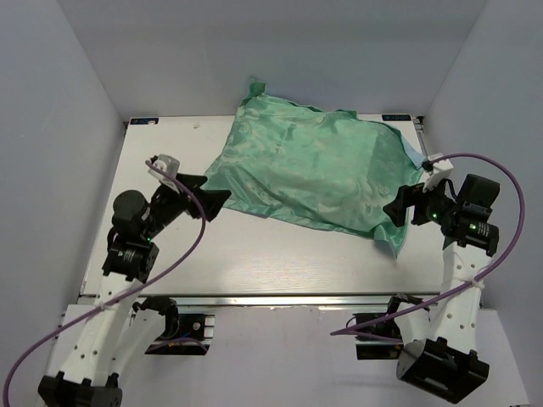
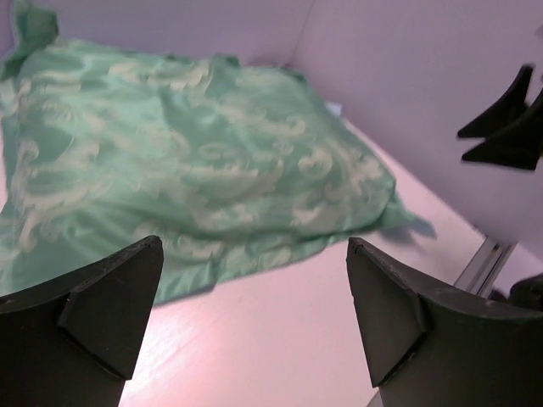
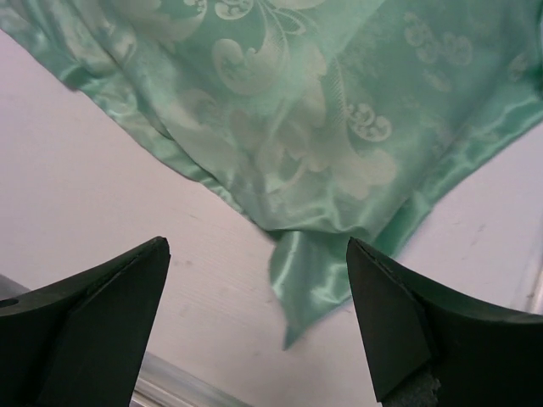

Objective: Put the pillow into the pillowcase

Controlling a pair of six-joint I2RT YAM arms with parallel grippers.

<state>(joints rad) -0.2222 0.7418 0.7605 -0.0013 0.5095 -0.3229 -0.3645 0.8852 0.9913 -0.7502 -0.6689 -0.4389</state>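
The pillowcase (image 1: 314,165) lies mint-green satin side up across the back middle of the table, bulging and rumpled. No pillow shows in any view. My left gripper (image 1: 212,193) stands open just off the cloth's left corner, with nothing between its fingers. In the left wrist view the pillowcase (image 2: 187,161) fills the area beyond the left gripper (image 2: 254,246). My right gripper (image 1: 403,205) is open at the cloth's right front corner. In the right wrist view a loose satin flap of the pillowcase (image 3: 322,127) lies on the table well below the spread fingers of the right gripper (image 3: 254,246), untouched.
The white table (image 1: 254,254) is boxed in by pale walls on the left, back and right. Its metal front rail (image 1: 280,298) runs along the near edge. The right gripper's fingers (image 2: 509,119) show at the upper right of the left wrist view.
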